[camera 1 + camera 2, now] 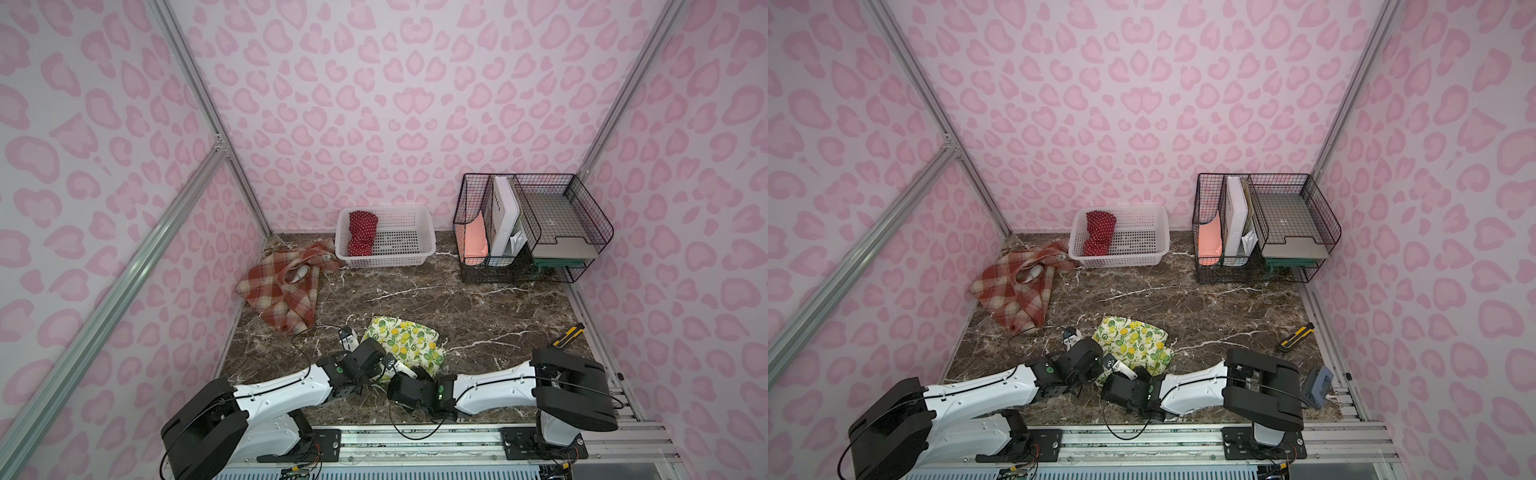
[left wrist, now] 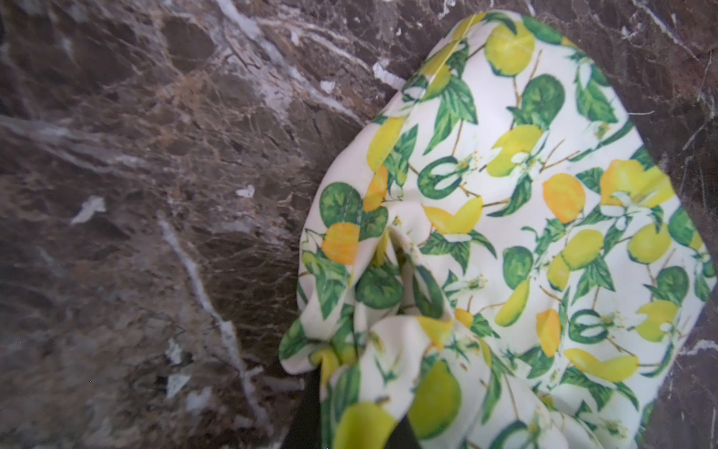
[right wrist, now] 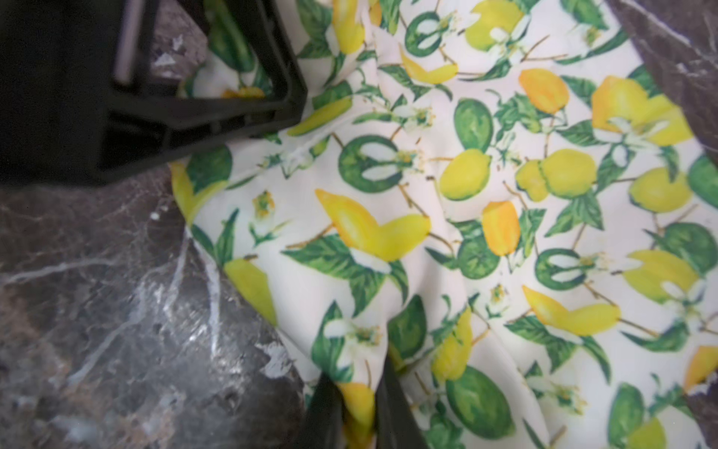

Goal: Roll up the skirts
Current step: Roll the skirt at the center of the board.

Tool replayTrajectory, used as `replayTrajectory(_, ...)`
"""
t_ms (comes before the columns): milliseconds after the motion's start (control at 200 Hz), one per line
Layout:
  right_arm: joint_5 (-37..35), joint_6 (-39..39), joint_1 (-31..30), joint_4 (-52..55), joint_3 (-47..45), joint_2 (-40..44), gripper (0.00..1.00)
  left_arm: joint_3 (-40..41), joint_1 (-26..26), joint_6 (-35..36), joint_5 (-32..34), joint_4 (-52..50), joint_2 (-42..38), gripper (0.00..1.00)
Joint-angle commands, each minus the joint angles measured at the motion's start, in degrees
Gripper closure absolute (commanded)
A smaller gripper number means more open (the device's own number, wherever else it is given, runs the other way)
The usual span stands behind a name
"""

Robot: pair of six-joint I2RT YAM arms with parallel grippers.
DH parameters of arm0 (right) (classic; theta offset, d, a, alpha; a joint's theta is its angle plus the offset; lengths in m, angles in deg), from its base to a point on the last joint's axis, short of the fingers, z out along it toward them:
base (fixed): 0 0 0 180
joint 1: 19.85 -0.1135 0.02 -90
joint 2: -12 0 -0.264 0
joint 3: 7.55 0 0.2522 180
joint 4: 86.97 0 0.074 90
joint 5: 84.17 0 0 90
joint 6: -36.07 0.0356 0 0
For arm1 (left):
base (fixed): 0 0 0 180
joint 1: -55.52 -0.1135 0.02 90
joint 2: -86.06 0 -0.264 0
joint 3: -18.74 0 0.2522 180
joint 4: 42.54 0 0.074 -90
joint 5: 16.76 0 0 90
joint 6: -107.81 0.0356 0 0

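The lemon-print skirt [image 1: 405, 338] lies bunched on the marble table near the front, between my two arms. My left gripper [image 2: 355, 421] is shut on a gathered fold at the skirt's near left edge. My right gripper [image 3: 359, 408] is shut on its near edge, close beside the left one, whose black body [image 3: 155, 116] rests on the cloth. The plaid skirt [image 1: 282, 286] lies crumpled at the left wall. The red polka-dot skirt [image 1: 362, 232] sits rolled in the left end of the white basket [image 1: 399, 259].
A black wire organiser [image 1: 536, 224] with papers and trays stands at the back right. A yellow-and-black utility knife [image 1: 567, 336] lies by the right wall. Bare marble [image 1: 436, 291] stretches between the lemon skirt and the basket.
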Motion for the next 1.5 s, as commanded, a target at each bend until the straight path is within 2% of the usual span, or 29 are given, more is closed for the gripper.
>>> replayTrajectory(0,6.98,1.15,0.43,14.52,-0.74,-2.29,1.00,-0.28,-1.25,2.60,-2.09,-6.55,-1.37,1.00)
replayTrajectory(30,9.66,0.54,0.78,14.21,-0.78,-1.78,1.00,-0.48,-1.79,2.88,-2.20,-7.34,-2.13,0.94)
replayTrajectory(80,17.15,-0.11,2.28,12.87,-1.05,0.10,1.00,-1.06,-2.78,3.10,-2.14,-9.42,-3.60,0.66)
replayTrajectory(100,21.26,-0.31,3.58,11.96,-1.31,1.04,1.00,-1.29,-3.09,3.29,-2.01,-10.13,-4.32,0.58)
replayTrajectory(160,33.50,0.32,7.62,8.27,-2.72,4.65,1.00,-2.15,-3.94,3.99,-1.34,-12.96,-6.75,0.45)
replayTrajectory(200,42.02,1.54,10.37,5.44,-3.59,6.81,1.00,-2.81,-4.24,4.60,-0.80,-14.80,-8.45,0.42)
replayTrajectory(280,54.50,4.51,15.13,0.96,-3.89,9.27,1.00,-3.73,-4.44,4.92,0.37,-17.90,-12.41,0.40)
replayTrajectory(390,67.47,8.22,21.31,-3.72,-2.62,7.58,1.00,-2.96,-4.37,5.53,0.50,-18.68,-18.37,0.37)
replayTrajectory(495,76.94,11.58,25.55,-10.35,-2.09,2.62,1.00,-2.54,-4.38,6.98,-1.29,-17.67,-20.55,0.33)
replayTrajectory(610,83.50,14.45,29.42,-17.10,-3.27,-4.31,1.00,-2.65,-4.29,7.26,-2.96,-16.79,-19.27,0.34)
replayTrajectory(845,89.83,26.03,34.32,-37.18,-10.81,-7.34,1.00,-2.16,-3.28,6.99,-3.95,-11.31,-15.58,0.33)
replayTrajectory(1075,88.63,23.01,35.37,-32.54,-9.75,-8.36,1.00,-3.48,-0.36,5.35,-2.41,-4.77,-9.45,0.32)
replayTrajectory(1385,87.90,20.91,36.48,-31.10,-11.16,-7.50,1.00,-3.67,1.70,3.29,-3.99,0.27,7.04,0.32)
replayTrajectory(1450,87.37,20.34,36.59,-30.52,-11.59,-7.50,1.00,-4.86,1.70,3.87,-3.89,-0.09,9.81,0.38)
replayTrajectory(1470,87.16,20.03,36.58,-30.25,-11.73,-7.39,1.00,-5.46,1.70,3.96,-3.81,-0.54,10.69,0.44)
replayTrajectory(1495,86.88,19.79,36.61,-29.93,-12.07,-7.28,1.00,-6.16,1.70,4.00,-3.70,-1.28,11.60,0.56)
